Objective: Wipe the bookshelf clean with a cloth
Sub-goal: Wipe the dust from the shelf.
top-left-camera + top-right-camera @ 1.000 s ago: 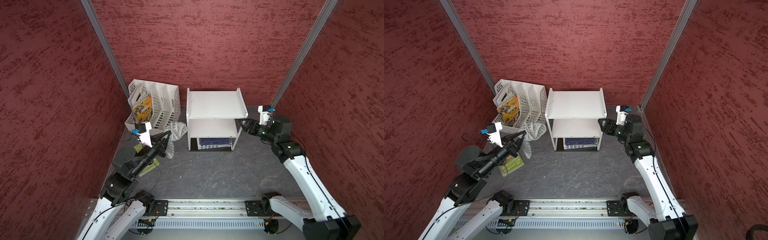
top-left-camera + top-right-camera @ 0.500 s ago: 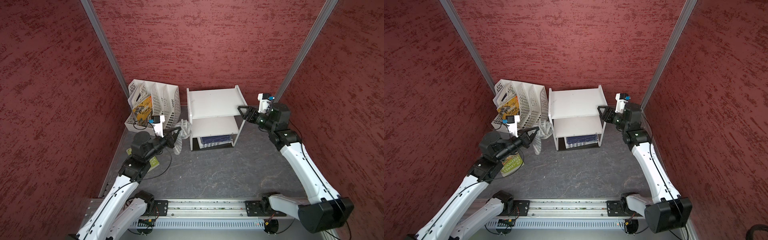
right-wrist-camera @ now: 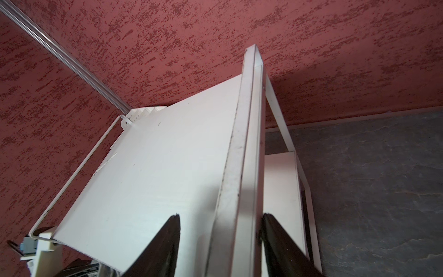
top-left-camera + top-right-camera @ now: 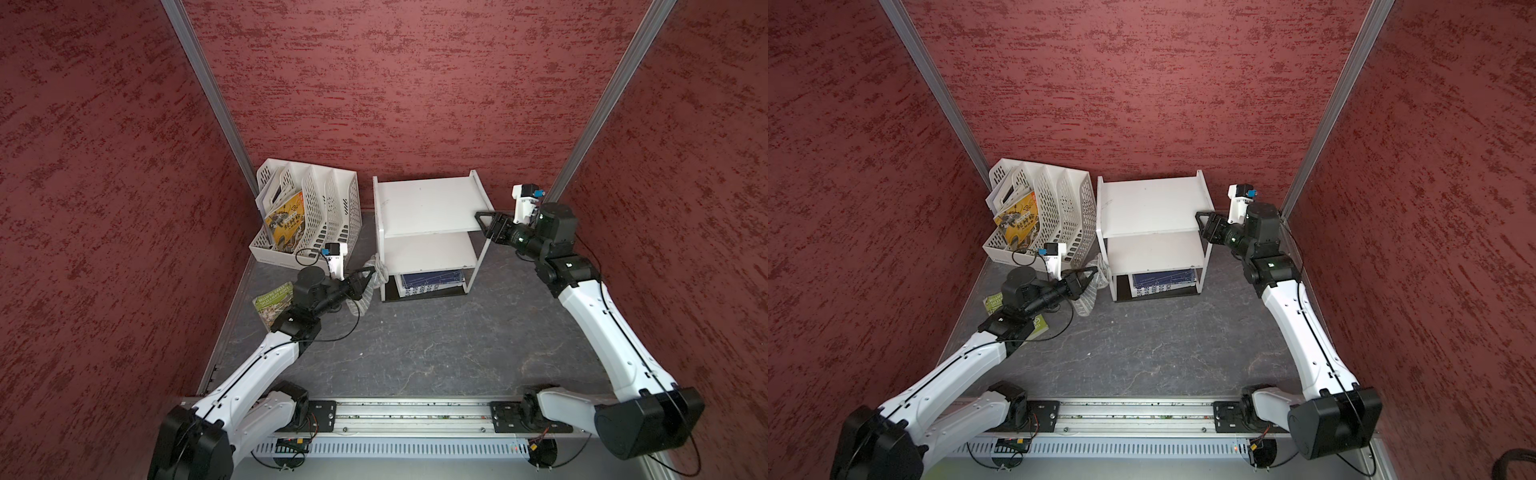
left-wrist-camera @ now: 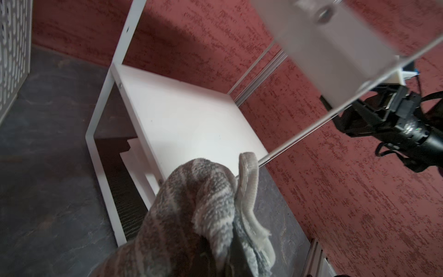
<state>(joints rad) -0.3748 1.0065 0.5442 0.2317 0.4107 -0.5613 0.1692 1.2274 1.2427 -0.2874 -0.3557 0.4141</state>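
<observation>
Left wrist view shows you the cloth (image 5: 191, 203) bunched over your left gripper (image 4: 368, 274), which is clamped on it. The fuzzy grey-and-white striped fold sits at the front corner of the middle board of the bookshelf (image 4: 428, 208); contact is unclear. The bookshelf, flat white boards on a thin frame, stands at the back edge of the desk (image 4: 415, 345). Your right gripper (image 3: 219, 230) straddles the top board's side rim, jaws apart. A perforated white file rack (image 4: 328, 208) stands beside it, and a green book (image 4: 274, 301) lies by the desk's left edge.
</observation>
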